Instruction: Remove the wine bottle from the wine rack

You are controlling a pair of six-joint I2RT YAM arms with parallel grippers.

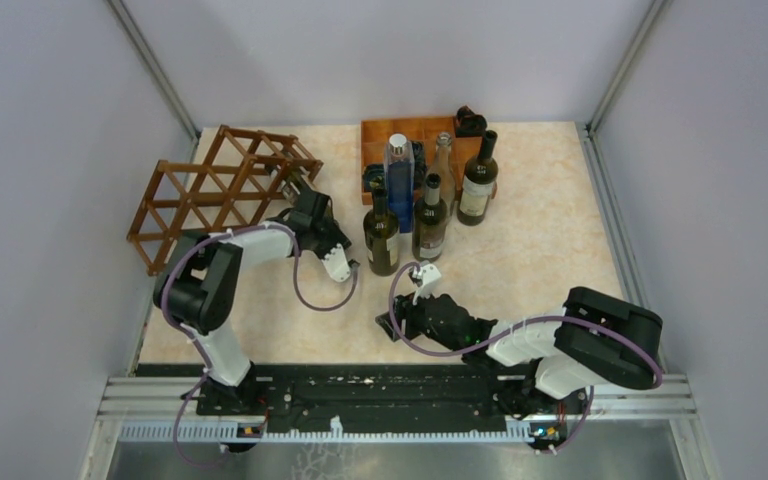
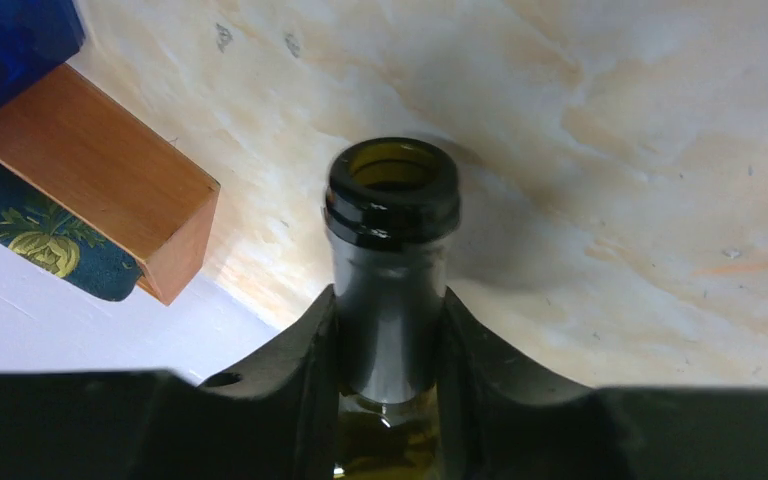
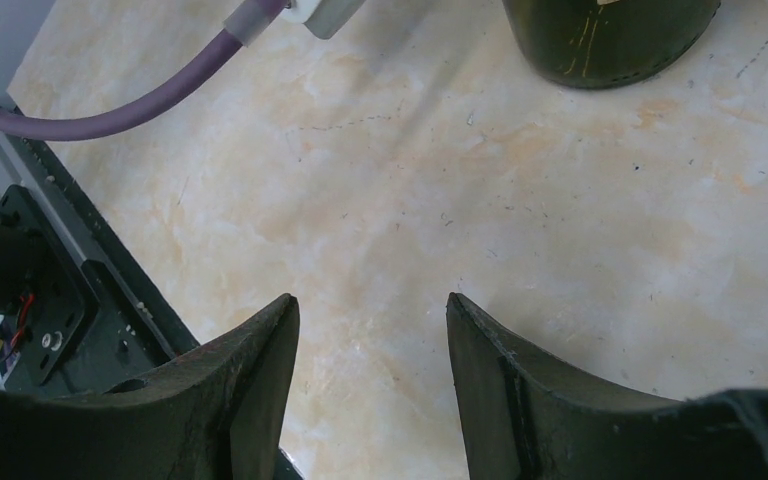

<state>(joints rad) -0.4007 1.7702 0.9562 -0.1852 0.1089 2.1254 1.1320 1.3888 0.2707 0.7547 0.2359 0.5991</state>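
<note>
Toward the far left corner of the bench (image 1: 560, 230) sits the wine rack (image 1: 222, 190) (image 1: 293, 188), with the left hand at its right end. From the left wrist, that hand is clamped on the neck of a dark green wine bottle (image 2: 392, 250); the bottle's long axis runs straight ahead, open mouth pointing away. From the right wrist, the right hand (image 3: 370, 305) hangs half open, empty, near the bench's front edge.

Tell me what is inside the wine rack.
One wine bottle lies in a cell at the right end of the wine rack, neck clamped by the left gripper. Its body is mostly covered by slats and the left arm. The other cells show nothing.
</note>
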